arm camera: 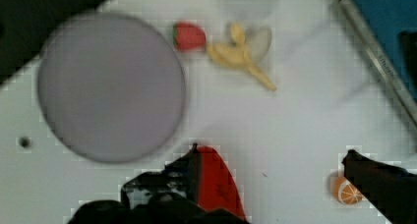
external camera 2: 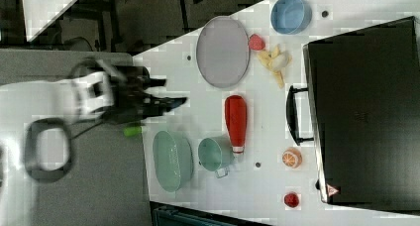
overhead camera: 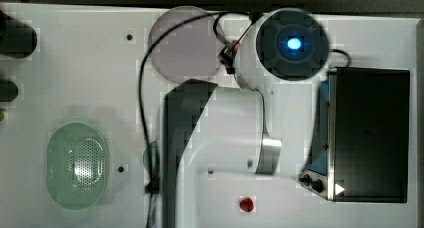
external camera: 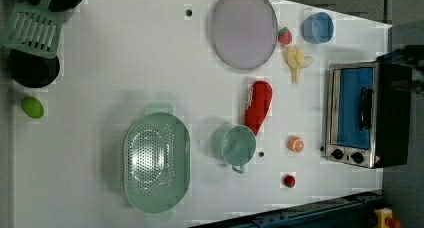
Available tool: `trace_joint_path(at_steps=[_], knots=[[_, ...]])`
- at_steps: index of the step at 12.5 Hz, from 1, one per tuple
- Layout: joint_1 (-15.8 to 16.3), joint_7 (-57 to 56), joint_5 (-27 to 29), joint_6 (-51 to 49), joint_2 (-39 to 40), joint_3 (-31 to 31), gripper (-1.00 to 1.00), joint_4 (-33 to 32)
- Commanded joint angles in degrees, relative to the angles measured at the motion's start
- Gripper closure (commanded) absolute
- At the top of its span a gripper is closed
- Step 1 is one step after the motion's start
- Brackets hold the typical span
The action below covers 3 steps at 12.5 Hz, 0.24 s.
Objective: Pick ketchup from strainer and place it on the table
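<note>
The ketchup [external camera: 258,107] is a red squeeze bottle lying on its side on the white table [external camera: 125,48], between the grey plate and the green mug; it is also in the right view [external camera 2: 236,121]. The pale green strainer [external camera: 156,160] stands with nothing in it, seen too in the top view [overhead camera: 77,165] and the right view [external camera 2: 172,160]. My gripper [external camera 2: 176,90] hangs open above the table, holding nothing. In the wrist view the gripper [arm camera: 270,184] has its fingers spread wide, with the ketchup [arm camera: 216,182] lying below beside one finger.
A grey plate [external camera: 243,28], green mug [external camera: 235,144], strawberry [external camera: 285,35], banana [external camera: 296,60], blue bowl [external camera: 317,27] and orange half [external camera: 295,144] surround the bottle. A toaster oven [external camera: 360,115] stands at the left view's right. A lime [external camera: 32,107] and dark pots sit at the left view's left.
</note>
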Motion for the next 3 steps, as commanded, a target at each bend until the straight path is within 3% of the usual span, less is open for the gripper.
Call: trace_joint_path(at_steps=[1, 3], knots=[[0.6, 10.0, 1.2, -5.3, 0.8, 0.6, -1.00, 4.4], [0.7, 10.9, 1.2, -10.3, 0.8, 1.1, -1.00, 6.8]])
